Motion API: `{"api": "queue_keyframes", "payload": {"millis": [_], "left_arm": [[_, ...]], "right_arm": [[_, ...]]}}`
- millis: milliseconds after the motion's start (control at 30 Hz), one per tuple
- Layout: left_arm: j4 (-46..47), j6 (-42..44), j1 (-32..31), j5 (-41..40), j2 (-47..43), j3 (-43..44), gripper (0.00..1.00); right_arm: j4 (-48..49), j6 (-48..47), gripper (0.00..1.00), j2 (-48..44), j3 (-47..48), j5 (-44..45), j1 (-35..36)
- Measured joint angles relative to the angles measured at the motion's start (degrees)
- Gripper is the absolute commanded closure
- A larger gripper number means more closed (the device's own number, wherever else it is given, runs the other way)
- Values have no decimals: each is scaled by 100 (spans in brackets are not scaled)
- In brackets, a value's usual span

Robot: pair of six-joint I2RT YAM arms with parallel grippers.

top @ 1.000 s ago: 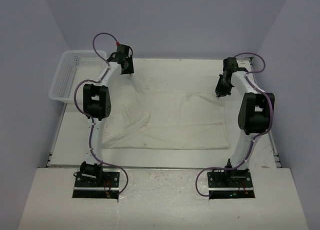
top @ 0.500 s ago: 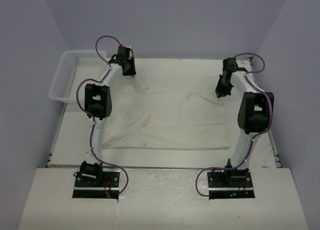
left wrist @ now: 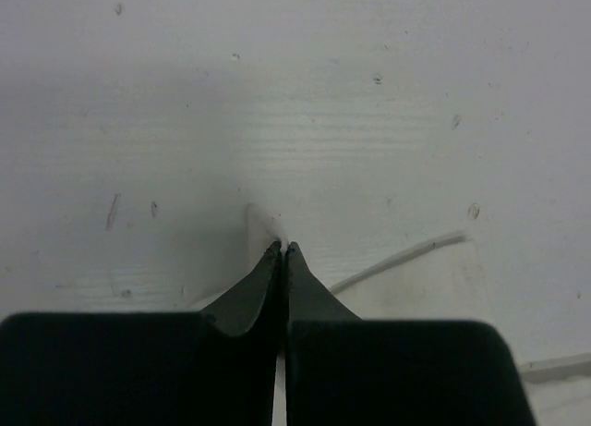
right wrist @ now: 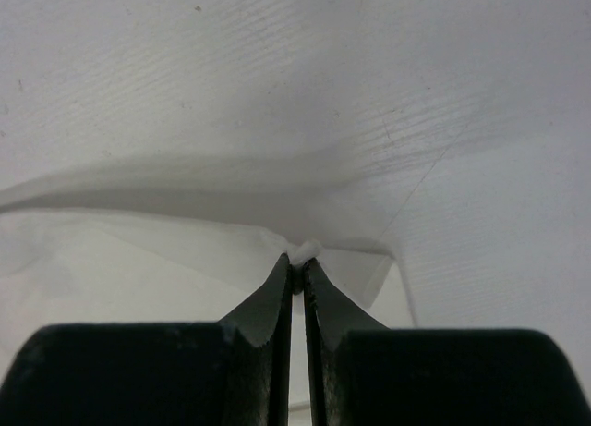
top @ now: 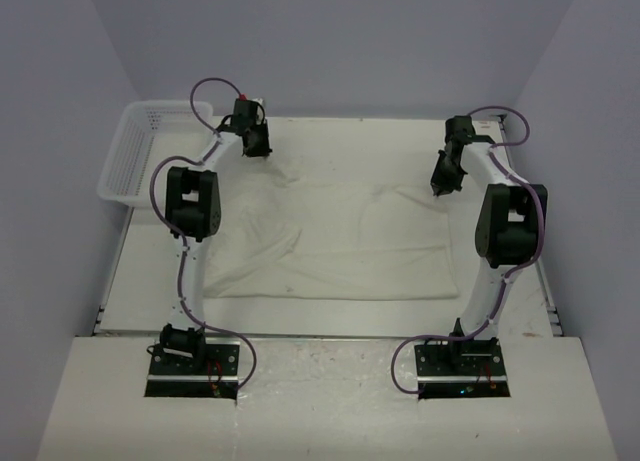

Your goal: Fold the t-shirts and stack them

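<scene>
shirt (top: 340,241) lies spread and wrinkled across the middle of the table (top: 350,141), its near edge fairly straight and its far edge rumpled. left gripper (left wrist: 282,249) is at the far left corner of the cloth, jaws pressed together, with a small pale corner of shirt poking out just past the tips (it looks pinched, though the bit between the fingers is tiny). in the left wrist view, cloth runs under the fingers and off to the right, with bare table beyond it. right gripper (right wrist: 297,258) is at the far right corner, jaws closed on a little tuft of the shirt. the fabric there is pulled up off the table into a low tent, with folds fanning out to both sides. both arms reach forward from their bases, one along each side of the shirt. basket (top: 135,151) sits at the far left edge of the table, close beside the shirt.
</scene>
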Motion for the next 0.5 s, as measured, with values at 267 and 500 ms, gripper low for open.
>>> {"api": "queue_keyframes", "payload": {"millis": [267, 500], "left_arm": [[538, -153, -22, 321, -1314, -1460, 100], [1008, -260, -197, 306, -2586, -2371, 100]], "right_arm": [[-22, 2, 100, 81, 20, 0, 0], [-24, 2, 100, 85, 46, -9, 0]]}}
